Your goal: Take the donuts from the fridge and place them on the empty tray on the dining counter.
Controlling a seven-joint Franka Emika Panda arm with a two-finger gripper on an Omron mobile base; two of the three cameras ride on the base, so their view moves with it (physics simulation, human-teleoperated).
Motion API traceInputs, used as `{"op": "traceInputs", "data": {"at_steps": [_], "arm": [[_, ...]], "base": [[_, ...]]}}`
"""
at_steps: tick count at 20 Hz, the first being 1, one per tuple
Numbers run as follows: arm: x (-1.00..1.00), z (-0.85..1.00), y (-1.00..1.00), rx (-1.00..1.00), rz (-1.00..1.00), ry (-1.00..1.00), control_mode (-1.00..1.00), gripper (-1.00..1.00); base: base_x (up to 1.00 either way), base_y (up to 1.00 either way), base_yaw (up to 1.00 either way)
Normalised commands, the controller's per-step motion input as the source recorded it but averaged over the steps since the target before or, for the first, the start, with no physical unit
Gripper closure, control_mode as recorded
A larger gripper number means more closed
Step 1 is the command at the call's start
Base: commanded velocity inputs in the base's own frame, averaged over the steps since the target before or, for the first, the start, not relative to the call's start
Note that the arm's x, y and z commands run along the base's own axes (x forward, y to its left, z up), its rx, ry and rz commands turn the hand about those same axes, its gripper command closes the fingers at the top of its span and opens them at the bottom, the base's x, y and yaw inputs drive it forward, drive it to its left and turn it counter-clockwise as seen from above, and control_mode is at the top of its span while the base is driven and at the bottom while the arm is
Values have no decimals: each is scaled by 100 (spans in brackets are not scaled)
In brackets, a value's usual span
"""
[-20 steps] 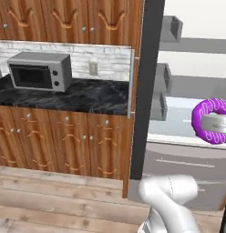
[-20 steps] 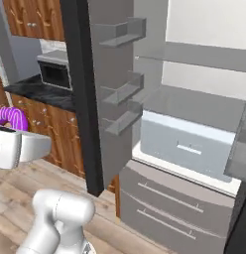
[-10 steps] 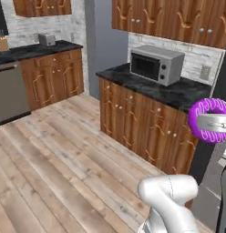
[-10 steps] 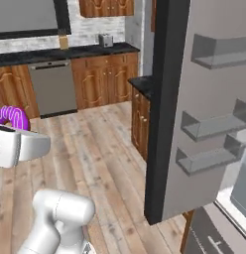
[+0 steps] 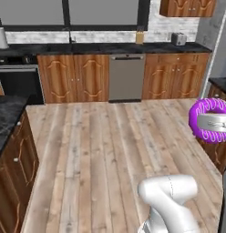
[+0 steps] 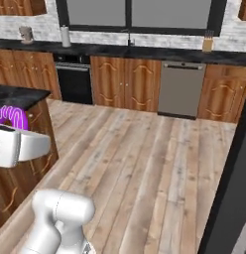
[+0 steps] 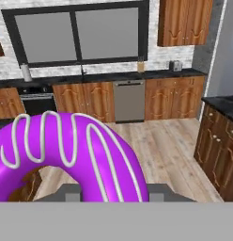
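Clearly the purple-magenta donut (image 5: 209, 120) was off any shelf or counter and up in the air, carried in the gripper (image 5: 214, 123), whose jaws stood partly apart and pressed on the ring from either side. From the left base view the donut hung at the right edge of the picture, upright on its rim, with a grey finger (image 5: 215, 123) crossing its front; white zigzag lines ran over the icing. From the right base view the same donut (image 6: 11, 117) peeked out above the white hand (image 6: 18, 145) at the left edge. Up close in the hand view, the donut (image 7: 71, 155) stood between the dark finger tips, its hole towards the lower left. Below it lay a pale wooden plank floor (image 5: 110, 150). On the far side of the room ran a black counter (image 5: 101, 47) over brown wooden cabinets (image 5: 74, 77), with a grey dishwasher (image 5: 126, 77) set between the fronts and a dark oven (image 6: 73, 82) further along. On that counter's top stood a white paper roll (image 5: 2, 37), a tan knife block (image 6: 208, 43) and a small toaster (image 5: 178, 39). Above them a dark-framed window (image 7: 81, 35) sat in a white brick wall. What the cabinets held could not be told, as their doors were closed.
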Motion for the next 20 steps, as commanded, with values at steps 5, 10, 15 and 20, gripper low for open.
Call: {"op": "traceInputs", "data": {"at_steps": [5, 10, 15, 20], "arm": [[0, 0, 0, 0, 0, 0, 100, 100], [0, 0, 0, 0, 0, 0, 100, 100], [0, 0, 0, 0, 0, 0, 100, 100], [0, 0, 0, 0, 0, 0, 100, 100]], "base": [[100, 25, 5], [100, 28, -1], [100, 35, -2], [100, 38, -2]]}}
